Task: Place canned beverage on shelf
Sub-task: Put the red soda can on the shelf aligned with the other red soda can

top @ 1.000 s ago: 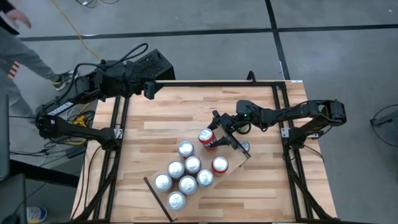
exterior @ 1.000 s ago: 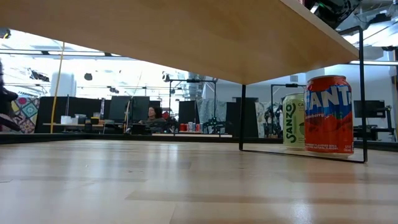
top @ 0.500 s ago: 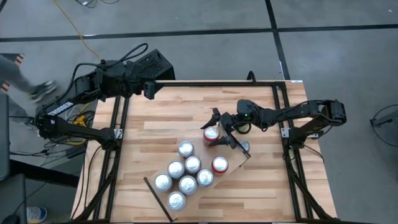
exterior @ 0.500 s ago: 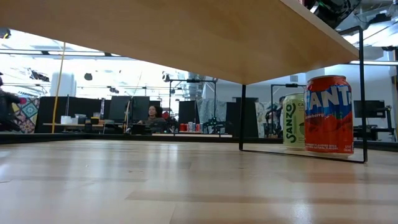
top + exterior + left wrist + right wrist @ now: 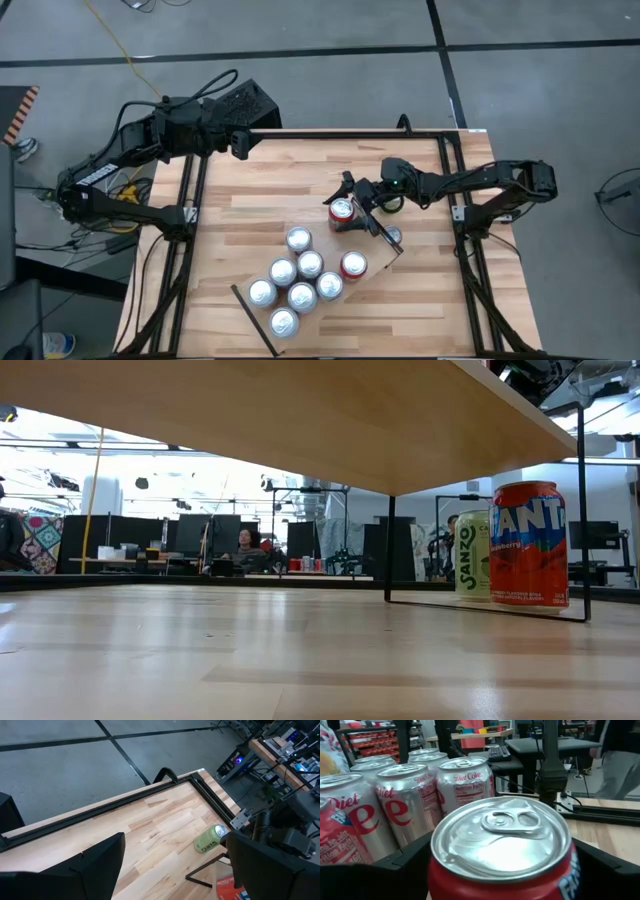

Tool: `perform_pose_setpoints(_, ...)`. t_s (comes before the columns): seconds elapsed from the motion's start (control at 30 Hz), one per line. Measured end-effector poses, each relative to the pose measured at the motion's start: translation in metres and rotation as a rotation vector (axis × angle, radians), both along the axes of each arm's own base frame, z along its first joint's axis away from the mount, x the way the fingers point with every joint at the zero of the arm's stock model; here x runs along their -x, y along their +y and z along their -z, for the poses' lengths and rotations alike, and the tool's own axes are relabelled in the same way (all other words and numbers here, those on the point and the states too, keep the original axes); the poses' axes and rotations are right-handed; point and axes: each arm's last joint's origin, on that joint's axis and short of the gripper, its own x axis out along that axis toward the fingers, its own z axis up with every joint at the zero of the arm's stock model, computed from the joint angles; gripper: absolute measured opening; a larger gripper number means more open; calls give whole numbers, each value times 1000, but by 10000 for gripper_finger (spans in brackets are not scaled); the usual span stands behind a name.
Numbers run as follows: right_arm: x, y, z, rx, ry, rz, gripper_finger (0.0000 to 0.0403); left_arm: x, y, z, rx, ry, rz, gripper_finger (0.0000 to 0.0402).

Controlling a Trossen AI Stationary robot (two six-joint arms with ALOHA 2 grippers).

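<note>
Cans crowd the shelf [image 5: 372, 275] in the high view: eight stand on its pale board, seven silver ones and a red-rimmed one. The right gripper [image 5: 352, 213] sits at the shelf's far end, fingers spread on either side of a red can [image 5: 342, 211] that stands upright between them — not clamped. The left gripper [image 5: 238, 150] waits at the table's far left corner, well away from the cans.

Low view: an orange can [image 5: 528, 544] and a green can [image 5: 473, 553] stand on the table under the board.

Left wrist view: the left gripper [image 5: 170, 862] is wide open, with the green can [image 5: 209, 838] standing beyond it.

Right wrist view: the red can's silver top [image 5: 501, 839] fills the gap between the fingers [image 5: 402, 855]; silver cola cans [image 5: 415, 795] stand just beyond.
</note>
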Motion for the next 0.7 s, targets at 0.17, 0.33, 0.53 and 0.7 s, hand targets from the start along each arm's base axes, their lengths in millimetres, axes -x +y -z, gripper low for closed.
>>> perform_pose_setpoints(0.17, 0, 3, 2, -82, 51, 0, 358, 0, 0, 0, 0, 0, 0, 332)
perform_pose_setpoints(0.33, 0, 2, 3, -85, 66, 5, 358, 0, 0, 0, 0, 0, 0, 332)
perform_pose_setpoints(0.53, 0, 2, 3, -89, 68, 4, 358, 0, 0, 0, 0, 0, 0, 332)
perform_pose_setpoints(0.7, 0, 4, 3, -200, 114, 11, 358, 0, 0, 0, 0, 0, -1, 332)
